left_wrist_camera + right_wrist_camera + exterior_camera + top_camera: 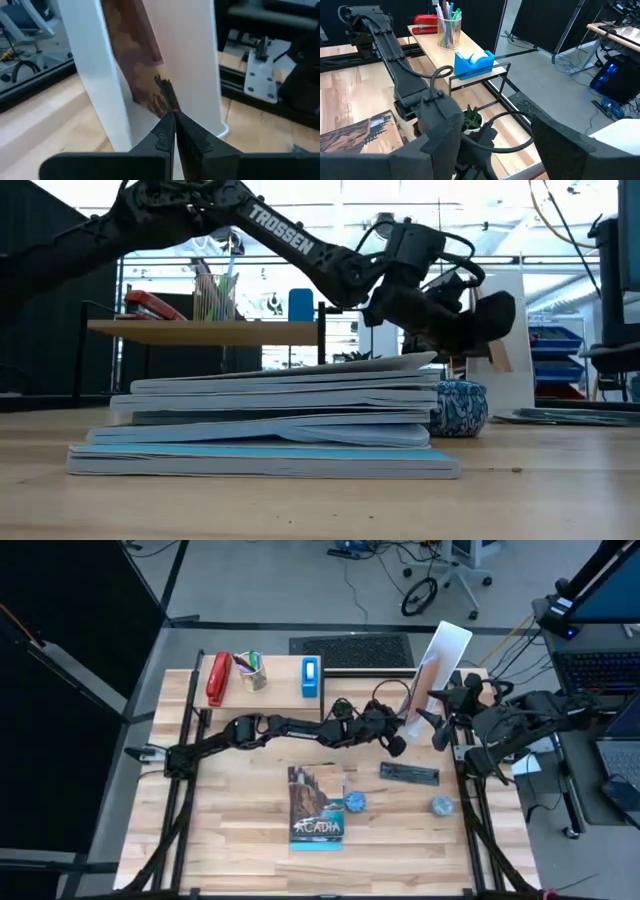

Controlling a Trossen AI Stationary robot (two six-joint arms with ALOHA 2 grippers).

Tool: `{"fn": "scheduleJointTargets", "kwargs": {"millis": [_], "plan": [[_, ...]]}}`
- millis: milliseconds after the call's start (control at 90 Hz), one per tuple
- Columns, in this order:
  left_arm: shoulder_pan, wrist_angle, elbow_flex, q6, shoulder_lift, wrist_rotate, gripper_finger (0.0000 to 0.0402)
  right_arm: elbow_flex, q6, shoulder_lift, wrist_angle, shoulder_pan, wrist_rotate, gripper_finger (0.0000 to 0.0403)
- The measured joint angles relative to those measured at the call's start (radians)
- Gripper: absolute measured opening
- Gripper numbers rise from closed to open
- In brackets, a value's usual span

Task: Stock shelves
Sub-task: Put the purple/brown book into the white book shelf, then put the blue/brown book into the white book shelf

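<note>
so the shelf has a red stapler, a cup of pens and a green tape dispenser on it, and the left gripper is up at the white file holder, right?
Nearly. The tape dispenser is blue, not green, as the high view shows. The rest holds: the red stapler and cup of pens sit on the shelf, and the left gripper is at the white file holder.

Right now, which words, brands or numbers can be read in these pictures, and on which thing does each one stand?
"TROSSEN": white letters on the left arm, low view.
"ACADIA": white letters on the top book's cover, high view; the first letter is partly unclear.
Any other print on the stacked books is too small to read.
No readable text on the shelf items.
</note>
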Motion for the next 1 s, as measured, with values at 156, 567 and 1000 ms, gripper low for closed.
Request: {"fn": "scheduleJointTargets", "kwargs": {"millis": [156, 567, 1000], "plan": [[-0.004, 0.002, 0.000, 0.000, 0.000, 0.004, 0.0000, 0.000, 0.000, 0.000, 0.000, 0.000, 0.000, 0.0219], [-0.007, 0.017, 0.000, -0.002, 0.010, 0.014, 0.0000, 0.000, -0.001, 0.000, 0.000, 0.000, 0.002, 0.0220], [-0.039, 0.002, -0.001, 0.044, -0.023, 0.013, 0.0000, 0.000, 0.000, 0.000, 0.001, 0.000, 0.001, 0.0220]]}}
